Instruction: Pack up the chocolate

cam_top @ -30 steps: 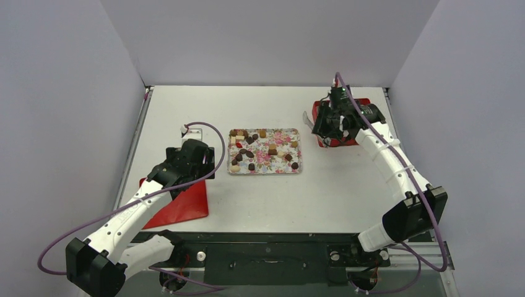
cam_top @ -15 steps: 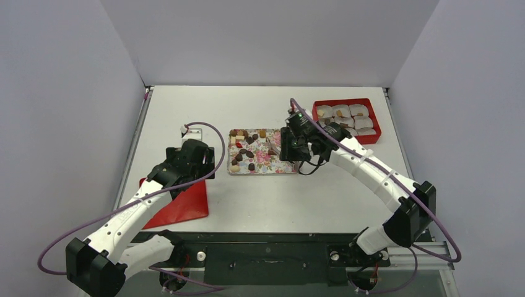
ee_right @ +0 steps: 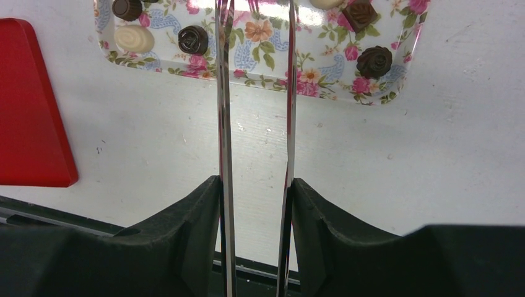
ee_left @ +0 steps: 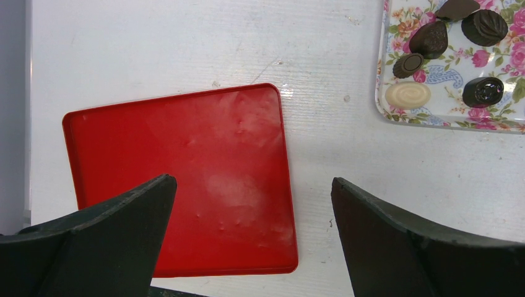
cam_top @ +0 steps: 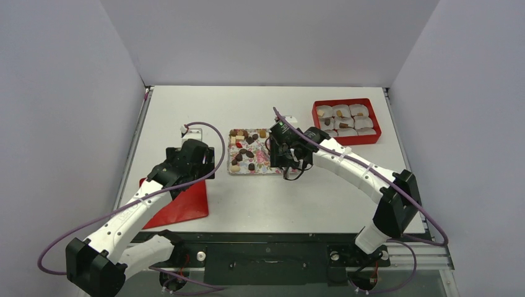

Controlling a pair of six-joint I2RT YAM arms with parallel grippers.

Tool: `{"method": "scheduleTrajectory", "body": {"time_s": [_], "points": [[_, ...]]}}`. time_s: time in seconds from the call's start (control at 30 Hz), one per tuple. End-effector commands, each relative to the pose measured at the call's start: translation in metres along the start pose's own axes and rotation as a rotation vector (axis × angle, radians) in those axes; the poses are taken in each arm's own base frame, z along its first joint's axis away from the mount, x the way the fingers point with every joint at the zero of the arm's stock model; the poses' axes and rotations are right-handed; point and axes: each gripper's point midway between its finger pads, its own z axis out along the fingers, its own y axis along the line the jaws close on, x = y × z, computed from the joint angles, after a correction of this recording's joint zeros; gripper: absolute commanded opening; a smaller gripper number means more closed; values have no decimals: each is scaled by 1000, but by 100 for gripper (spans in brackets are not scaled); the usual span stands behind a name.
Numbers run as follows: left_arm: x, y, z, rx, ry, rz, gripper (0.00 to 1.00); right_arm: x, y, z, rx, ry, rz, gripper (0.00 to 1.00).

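The chocolate (cam_top: 247, 151) lies as several dark, tan and cream pieces on the flower-patterned tray (cam_top: 230, 151). It also shows in the left wrist view (ee_left: 430, 40) and the right wrist view (ee_right: 193, 39). My right gripper (cam_top: 280, 151) (ee_right: 255, 185) is shut on metal tongs (ee_right: 224, 93). Their two blades stand apart and reach over the tray's near edge, with the tips out of view. My left gripper (cam_top: 193, 158) (ee_left: 251, 185) is open and empty above the red lid (ee_left: 186, 173).
A red box (cam_top: 347, 101) with several white paper cups stands at the back right, and a few cups hold a piece. The red lid (cam_top: 182, 204) lies flat at the front left. The right arm crosses the table's middle.
My right gripper has swung with the tongs from over the red box at the back right leftward to the tray's right side. The left arm has not moved.
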Motion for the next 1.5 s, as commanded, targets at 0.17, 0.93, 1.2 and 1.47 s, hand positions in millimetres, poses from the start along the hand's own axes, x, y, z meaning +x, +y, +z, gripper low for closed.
{"method": "scheduleTrajectory", "body": {"time_s": [0.17, 0.93, 1.2, 1.47], "points": [[-14, 1, -4, 7, -45, -29, 96, -3, -10, 17, 59, -30, 19, 40], [-13, 1, -5, 10, -47, -30, 96, -5, -19, 36, 83, 1, 11, 40], [-13, 1, -5, 10, -46, -30, 96, -10, -17, 42, 82, 8, -3, 40], [-14, 1, -5, 10, -47, -30, 97, -14, -16, 35, 73, -6, 4, 38]]}}
